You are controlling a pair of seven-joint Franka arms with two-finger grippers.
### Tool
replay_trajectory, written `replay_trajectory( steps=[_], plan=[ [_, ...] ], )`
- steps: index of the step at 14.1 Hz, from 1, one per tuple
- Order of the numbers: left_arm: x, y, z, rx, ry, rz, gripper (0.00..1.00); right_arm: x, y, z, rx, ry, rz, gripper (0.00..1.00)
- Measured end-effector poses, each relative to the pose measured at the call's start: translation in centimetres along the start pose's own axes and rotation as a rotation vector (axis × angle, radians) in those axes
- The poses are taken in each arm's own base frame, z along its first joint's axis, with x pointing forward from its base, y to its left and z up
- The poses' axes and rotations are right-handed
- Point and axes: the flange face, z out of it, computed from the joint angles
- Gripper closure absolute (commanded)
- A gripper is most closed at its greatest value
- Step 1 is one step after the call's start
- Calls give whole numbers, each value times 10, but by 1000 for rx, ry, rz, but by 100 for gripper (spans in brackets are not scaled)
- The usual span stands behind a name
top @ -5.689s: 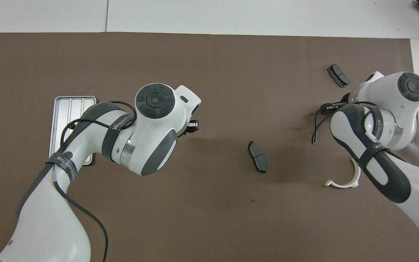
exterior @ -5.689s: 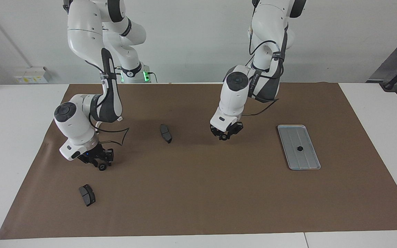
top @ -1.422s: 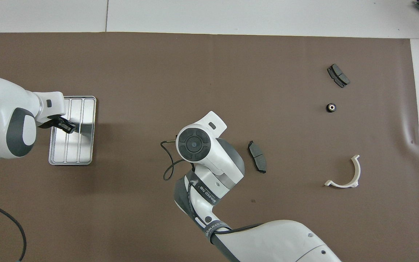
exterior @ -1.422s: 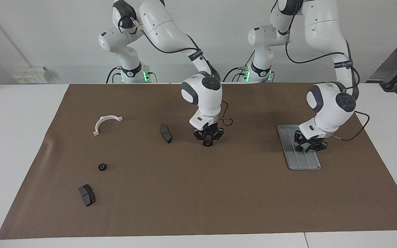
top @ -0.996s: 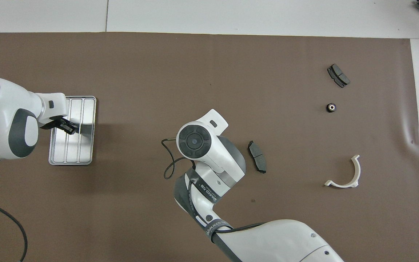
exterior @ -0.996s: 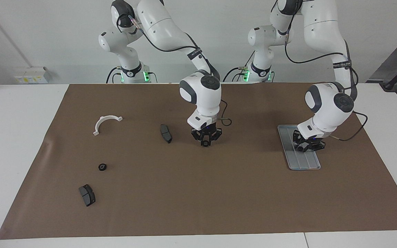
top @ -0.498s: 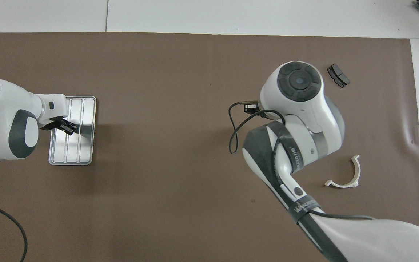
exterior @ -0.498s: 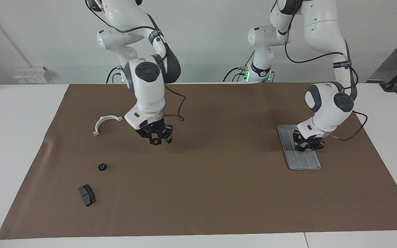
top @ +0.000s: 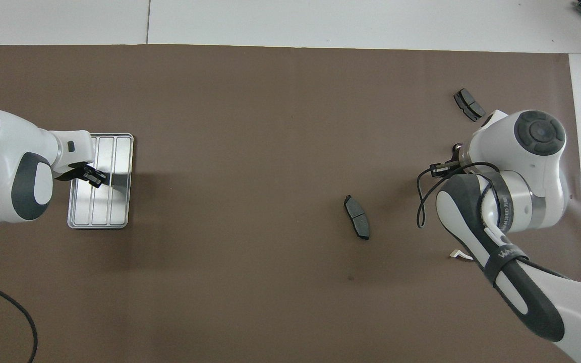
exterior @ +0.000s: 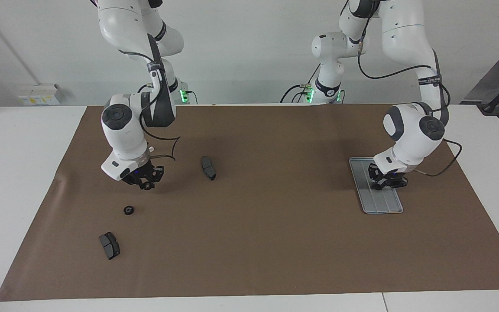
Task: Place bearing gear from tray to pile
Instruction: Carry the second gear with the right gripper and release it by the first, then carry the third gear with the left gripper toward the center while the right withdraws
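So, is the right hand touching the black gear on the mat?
Apart. Facing view shows bare mat between the right hand and the gear.

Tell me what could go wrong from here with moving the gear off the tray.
1. The left gripper is shut low in the tray and hides whatever it has pinched. A small part gripped off-centre could slip out on the lift.
2. The right gripper hangs over the pile's end of the table, close to the bearing gear lying there. If the left arm delivers there, the two arms could clash.
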Motion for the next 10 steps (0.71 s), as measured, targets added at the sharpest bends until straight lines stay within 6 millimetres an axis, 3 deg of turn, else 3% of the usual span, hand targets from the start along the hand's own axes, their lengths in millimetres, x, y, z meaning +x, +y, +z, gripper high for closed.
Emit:
replay_trajectory(
  steps=[2,5,6,7,8,10],
  plan=[
    [0,0,-3,3,4,0,100,-8,9,12,4,-2,10,100],
    [9,-4,-20,16,22,-18,100,-12,5,17,21,-9,20,100],
    [16,-2,-31,15,23,-44,100,-14,4,21,23,-1,20,87],
    [26,5,-42,12,20,-78,100,-16,3,25,23,6,20,34],
    [38,19,-53,8,13,-120,100,-19,2,29,23,10,19,0],
    [65,61,-70,2,0,-226,100,-22,2,33,24,9,19,0]
  ],
)
